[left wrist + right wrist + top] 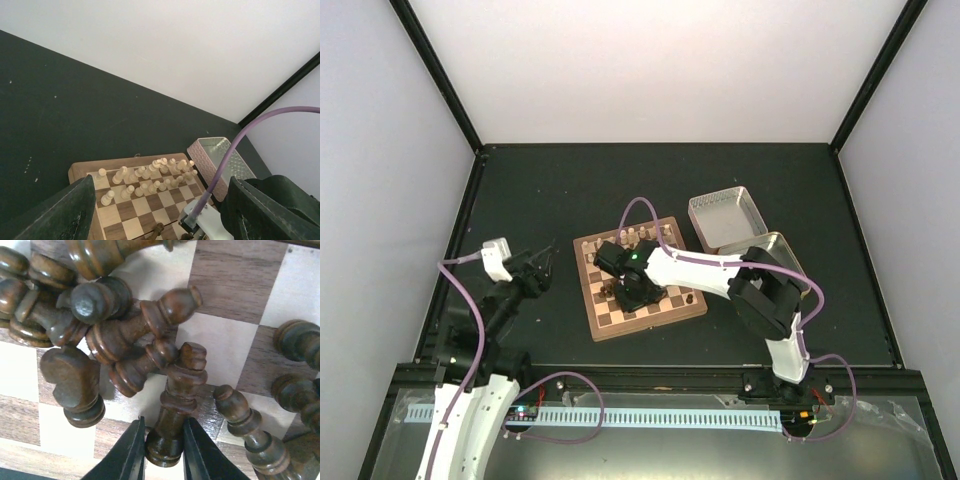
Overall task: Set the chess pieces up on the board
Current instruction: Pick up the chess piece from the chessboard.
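The board (650,327) lies mid-table; its rim also shows in the left wrist view (80,170). Cream pieces (640,236) stand in two rows at its far edge (145,177). Several dark brown pieces (110,335) lie heaped on its squares. My right gripper (632,295) is down on the board; its fingers (132,450) press both sides of the base of one dark brown piece (179,390), which leans among the others. My left gripper (542,262) hovers left of the board, open and empty, fingers (70,210) wide apart.
Two square metal tin halves (725,215) lie right of the board, one (778,245) partly under my right arm; one shows in the left wrist view (220,155). A purple cable (235,150) runs along my right arm. White walls close the back and sides.
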Robot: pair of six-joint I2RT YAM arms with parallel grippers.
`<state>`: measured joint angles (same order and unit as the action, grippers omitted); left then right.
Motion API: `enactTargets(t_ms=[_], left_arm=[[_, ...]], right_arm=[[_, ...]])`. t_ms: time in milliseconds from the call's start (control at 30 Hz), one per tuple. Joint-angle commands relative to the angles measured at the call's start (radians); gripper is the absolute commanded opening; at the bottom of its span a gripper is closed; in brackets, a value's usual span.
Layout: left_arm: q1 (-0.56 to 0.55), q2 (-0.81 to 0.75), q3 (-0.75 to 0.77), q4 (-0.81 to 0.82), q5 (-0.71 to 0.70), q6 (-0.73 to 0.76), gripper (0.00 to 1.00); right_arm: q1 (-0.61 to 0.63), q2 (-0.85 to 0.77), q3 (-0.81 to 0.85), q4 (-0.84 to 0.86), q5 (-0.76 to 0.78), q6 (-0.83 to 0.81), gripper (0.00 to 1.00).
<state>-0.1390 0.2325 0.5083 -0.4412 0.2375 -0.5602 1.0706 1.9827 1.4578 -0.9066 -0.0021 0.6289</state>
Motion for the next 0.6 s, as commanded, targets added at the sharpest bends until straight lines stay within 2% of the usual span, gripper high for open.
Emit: enactTargets(t_ms=[0, 333, 400, 567], left_arm=[[-0.002, 0.016, 0.046, 0.006, -0.028, 0.021, 0.74], [-0.003, 0.086, 0.054, 0.022, 0.036, 0.065, 0.85], [-0.002, 0.107, 0.059, 0.026, 0.058, 0.061, 0.98], [-0.001, 0.166, 0.063, 0.057, 0.179, 0.042, 0.99]], right_arm=[[0.006, 0.018, 0.03, -0.038, -0.004, 0.01, 0.14], [0.005, -0.183, -0.079, 0.056, 0.089, 0.002, 0.14], [0.005, -0.242, -0.118, 0.111, 0.089, -0.023, 0.15], [0.004, -0.383, -0.209, 0.275, 0.056, -0.172, 0.15]])
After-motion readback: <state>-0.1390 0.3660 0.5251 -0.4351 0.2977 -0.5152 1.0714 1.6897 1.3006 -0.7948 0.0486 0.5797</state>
